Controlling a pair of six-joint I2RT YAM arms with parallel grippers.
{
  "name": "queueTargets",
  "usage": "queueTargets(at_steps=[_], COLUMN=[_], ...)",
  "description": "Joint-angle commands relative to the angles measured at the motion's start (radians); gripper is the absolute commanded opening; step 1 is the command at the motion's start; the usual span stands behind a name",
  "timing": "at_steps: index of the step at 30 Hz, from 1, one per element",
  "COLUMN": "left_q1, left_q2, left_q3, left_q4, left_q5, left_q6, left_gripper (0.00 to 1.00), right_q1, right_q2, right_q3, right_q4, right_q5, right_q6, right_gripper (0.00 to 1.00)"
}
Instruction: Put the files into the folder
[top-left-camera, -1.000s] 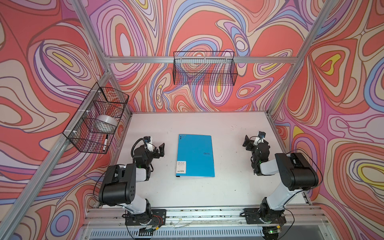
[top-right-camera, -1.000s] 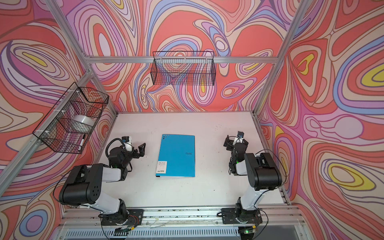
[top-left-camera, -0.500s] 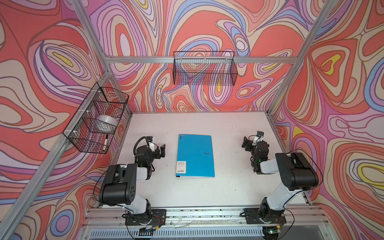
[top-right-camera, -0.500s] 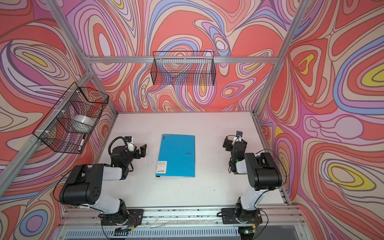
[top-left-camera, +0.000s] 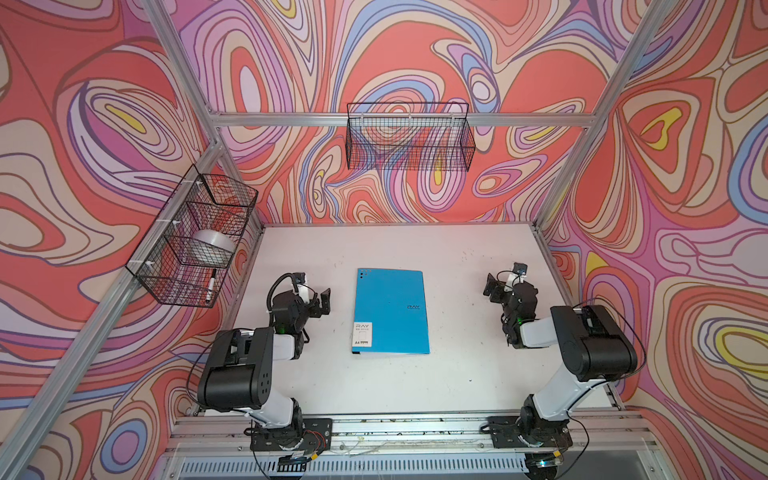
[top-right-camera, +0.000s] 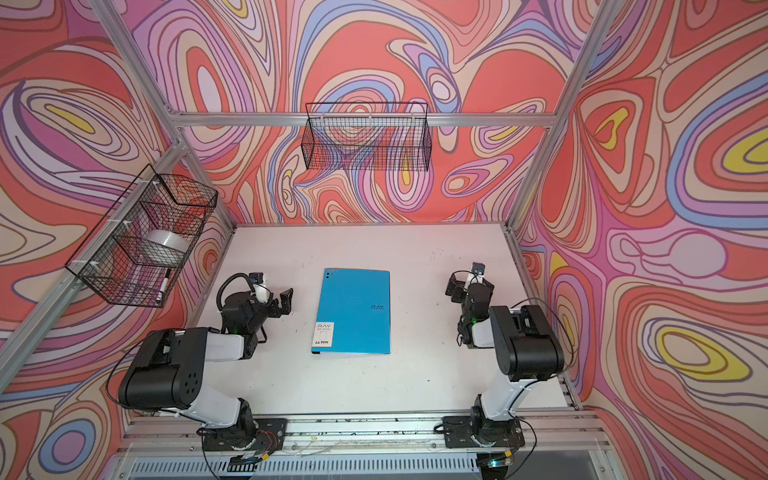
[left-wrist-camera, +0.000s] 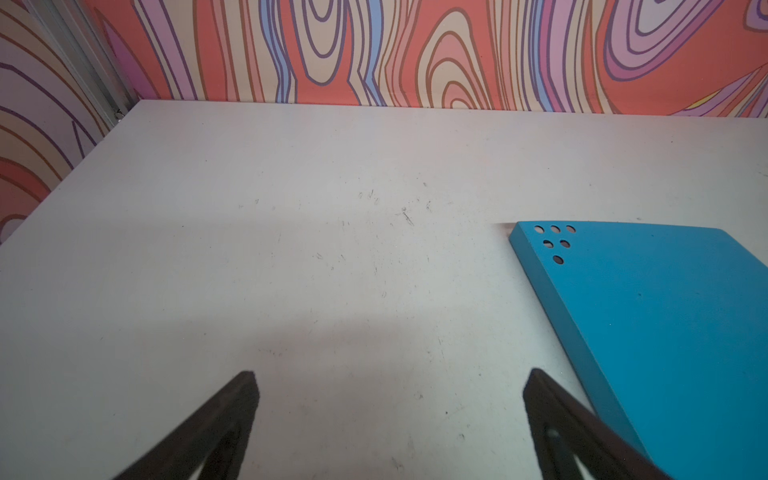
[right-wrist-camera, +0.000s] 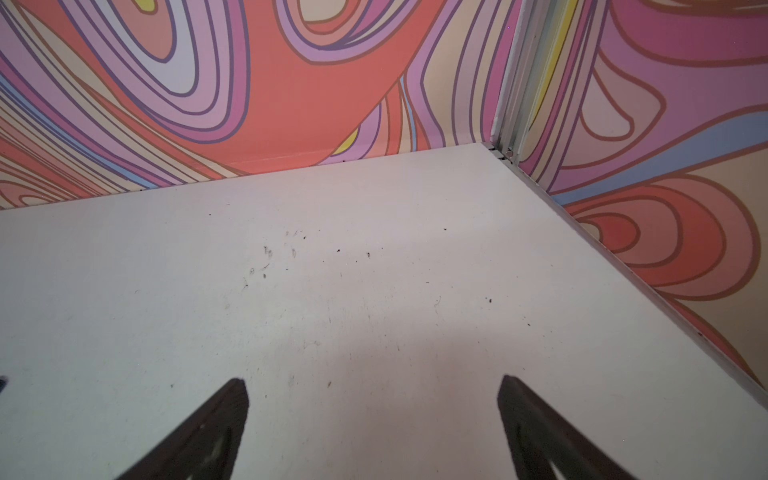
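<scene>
Between your open, empty left gripper (top-left-camera: 320, 302) and right gripper (top-left-camera: 493, 290) lies the shut folder (top-left-camera: 390, 311). It looks stiff, light, slippery; lift its right edge

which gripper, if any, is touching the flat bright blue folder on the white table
Apart, both. In a top view bare white table shows between the open left gripper and the flat blue folder; the right gripper stands farther off.

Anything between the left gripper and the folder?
Nothing: only bare table between the left gripper and the folder, seen in both top views.
</scene>
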Motion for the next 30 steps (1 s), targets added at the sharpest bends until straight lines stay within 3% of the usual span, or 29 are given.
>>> queueTargets(at_steps=[1,18,19,22,26,28,30], left_q1=[-0.001,-0.01,-0.009,-0.044,-0.044,-0.043,-0.035], left_q2=[-0.009,-0.011,-0.022,0.014,-0.008,-0.027,-0.023], left_q3=[0.0,-0.003,-0.041,-0.232,-0.118,0.008,-0.029], left_q4=[0.004,0.002,0.063,0.451,0.222,-0.051,0.036], left_q5=[-0.006,0.02,0.084,-0.009,0.024,-0.006,-0.019], left_q6=[0.013,0.031,0.057,0.066,0.078,0.069,0.051], left_gripper=[1.0,1.0,1.0,1.0,1.0,1.0,1.0], right_q1=[-0.006,-0.007,-0.007,-0.006,-0.007,-0.007,-0.006], right_q2=[-0.005,-0.005,-0.005,-0.005,-0.005,-0.005,-0.005], right_q3=[-0.009,-0.009,-0.008,-0.009,-0.009,-0.009,-0.009], right_q4=[-0.003,-0.003,-0.003,-0.003,-0.003,-0.003,-0.003], right_q5=[-0.007,-0.008,-0.008,-0.008,-0.007,-0.007,-0.008], right_q6=[0.003,0.003,0.002,0.003,0.003,0.003,0.002], right_gripper=[0.98,0.98,0.98,0.98,0.98,0.98,0.99])
